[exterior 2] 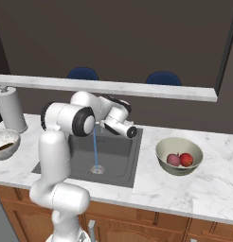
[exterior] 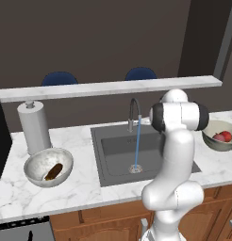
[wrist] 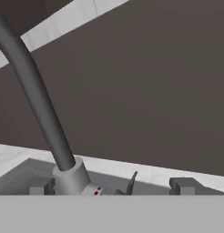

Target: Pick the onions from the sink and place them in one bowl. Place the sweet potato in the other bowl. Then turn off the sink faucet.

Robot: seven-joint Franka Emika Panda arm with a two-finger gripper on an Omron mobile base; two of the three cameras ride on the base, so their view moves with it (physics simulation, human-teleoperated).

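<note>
The fingers [wrist: 109, 190] stand spread wide, grasping nothing, their tips straddling the faucet [wrist: 38, 102] base, probably lined up for the small lever [wrist: 131, 182] that shuts off the water. The faucet is a slim grey gooseneck at the back of the sink [exterior: 113, 172], its stream running to the drain. On the tabletop [exterior 2: 184, 194], both onions [exterior 2: 180, 159] lie in the olive bowl [exterior 2: 179, 155]; the sweet potato [exterior: 53, 171] lies in the grey bowl [exterior: 48, 166].

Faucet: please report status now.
Gripper open, at the faucet base, lever between fingertips. Water running. Onions and sweet potato bowled. Nothing blocking.
</note>
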